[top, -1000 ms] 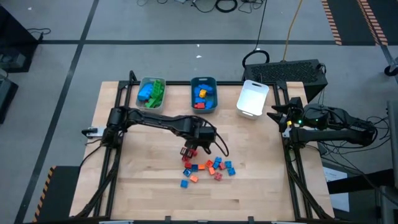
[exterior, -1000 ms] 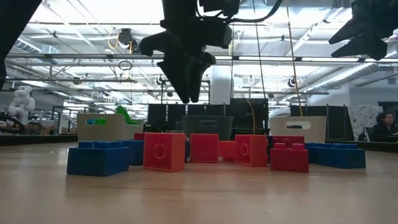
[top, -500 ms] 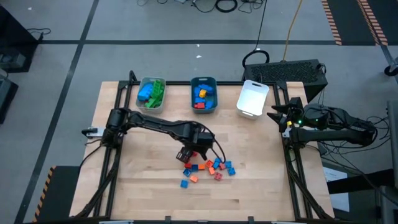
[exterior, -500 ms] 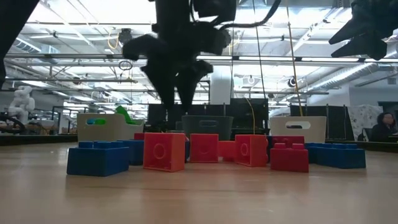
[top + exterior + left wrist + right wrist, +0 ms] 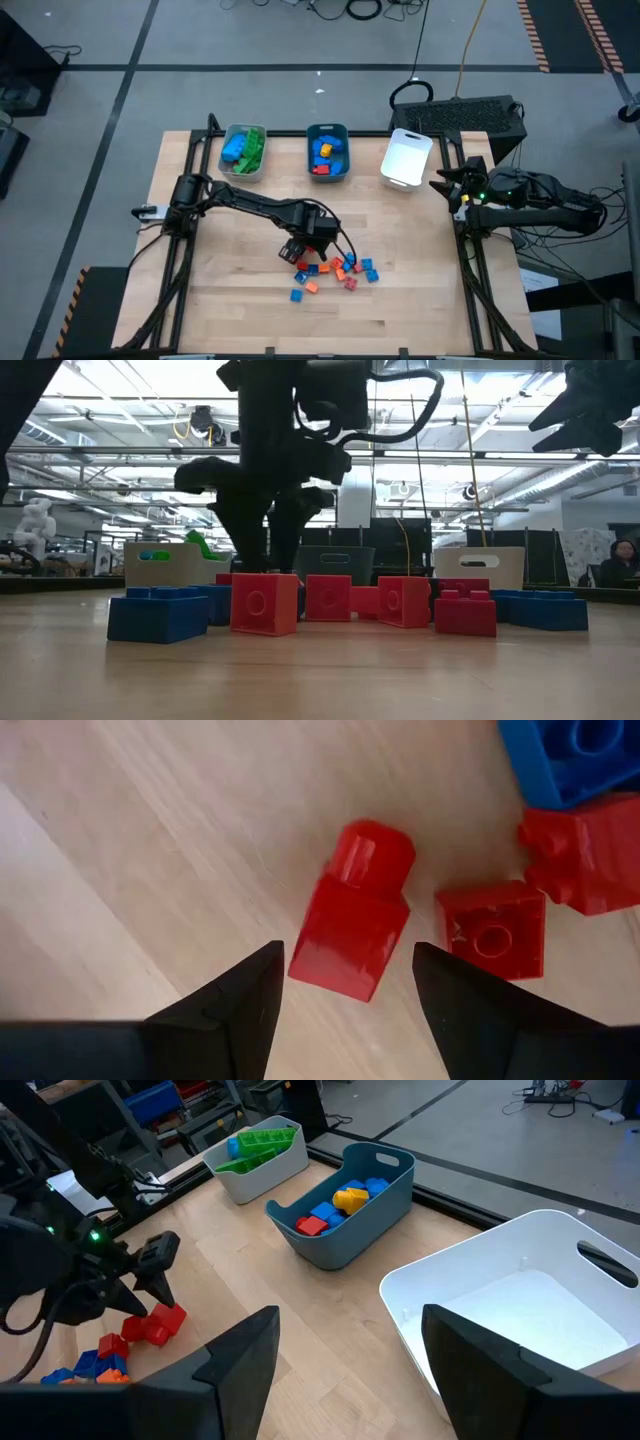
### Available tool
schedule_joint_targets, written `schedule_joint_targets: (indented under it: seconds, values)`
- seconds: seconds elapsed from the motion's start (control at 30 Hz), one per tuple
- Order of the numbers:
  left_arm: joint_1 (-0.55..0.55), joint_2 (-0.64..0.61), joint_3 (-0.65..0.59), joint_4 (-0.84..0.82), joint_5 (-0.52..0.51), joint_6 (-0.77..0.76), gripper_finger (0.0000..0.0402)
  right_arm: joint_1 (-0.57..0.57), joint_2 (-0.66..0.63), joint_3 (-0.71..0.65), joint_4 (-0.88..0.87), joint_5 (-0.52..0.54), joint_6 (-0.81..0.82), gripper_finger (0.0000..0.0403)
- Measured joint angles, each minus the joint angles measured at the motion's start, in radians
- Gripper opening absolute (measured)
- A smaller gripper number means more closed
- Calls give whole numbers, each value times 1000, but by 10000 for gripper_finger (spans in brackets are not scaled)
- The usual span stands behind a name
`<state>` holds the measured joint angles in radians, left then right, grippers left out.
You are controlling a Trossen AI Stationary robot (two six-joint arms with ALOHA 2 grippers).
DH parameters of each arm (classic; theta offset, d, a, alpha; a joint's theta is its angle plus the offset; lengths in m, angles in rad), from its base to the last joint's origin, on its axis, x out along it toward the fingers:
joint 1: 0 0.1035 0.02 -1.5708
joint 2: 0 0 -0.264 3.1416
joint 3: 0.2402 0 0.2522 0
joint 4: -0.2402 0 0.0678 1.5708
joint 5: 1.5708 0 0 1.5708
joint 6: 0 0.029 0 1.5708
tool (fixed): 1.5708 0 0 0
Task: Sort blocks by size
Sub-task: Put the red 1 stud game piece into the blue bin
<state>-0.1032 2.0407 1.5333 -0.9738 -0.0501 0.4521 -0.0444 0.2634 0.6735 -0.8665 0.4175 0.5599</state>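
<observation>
Left gripper [image 5: 345,985]: low over the pile edge on the desk [image 5: 240,300], fingers spread, straddling a small red brick [image 5: 352,910] lying on its side; nothing pinched yet, going by the wrist view.
Right gripper [image 5: 345,1365]: parked off at the right edge of the desk, beside the white tray [image 5: 406,158], fingers spread wide, holding nothing.
Grey tray [image 5: 231,166]: already loaded with green and blue pieces, looks like the long ones.
Teal tray [image 5: 312,176]: got a few blue, yellow and red mid-size bricks in it.
White tray: nothing visible inside, so that bin probably not started.
Loose pile [image 5: 335,272]: still a dozen or so small blocks in red, blue and orange, bunched near the middle of the desk toward the front edge.
Progress guess: maybe halfway or a bit past; big and medium sizes seem sorted, small stuff all left.
Step in hand: probably lining up to close on that red brick, then carry to a tray.
Watch out for: second red brick [image 5: 492,928] just beside the target, close to one finger, could get nudged.
</observation>
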Motion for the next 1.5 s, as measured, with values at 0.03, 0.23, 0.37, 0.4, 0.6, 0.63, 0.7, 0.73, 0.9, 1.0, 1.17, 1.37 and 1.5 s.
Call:
schedule_joint_targets:
  seconds: [0.03,0.23,0.37,0.4,0.6,0.63,0.7,0.73,0.9,1.0,1.17,1.37,1.5]
  values:
    - [0,0,-4,0,0,1,225,0,0,0,0,0,0,238]
    - [5,0,-6,78,0,1,225,0,0,0,0,0,-3,238]
    - [15,12,-5,131,38,0,224,0,0,0,0,0,-3,238]
    - [16,20,-5,126,53,-1,224,0,0,0,0,0,-3,238]
    - [16,60,-6,124,83,-1,224,0,0,0,0,0,-3,238]
    - [16,68,-6,124,86,-3,224,0,0,0,0,0,-3,238]
    - [17,78,-6,123,91,-26,223,0,0,0,0,0,1,238]
    - [17,82,-5,122,92,-37,220,0,0,0,0,0,1,238]
    - [18,83,-4,118,96,-105,172,0,0,0,0,0,1,238]
    - [18,82,5,101,94,-129,133,0,0,0,0,1,1,238]
    - [40,84,47,93,85,-224,134,0,0,0,0,1,1,238]
    - [118,84,177,79,22,-368,134,0,0,0,0,1,1,238]
    - [191,83,287,47,-86,-404,134,0,0,0,0,1,1,238]
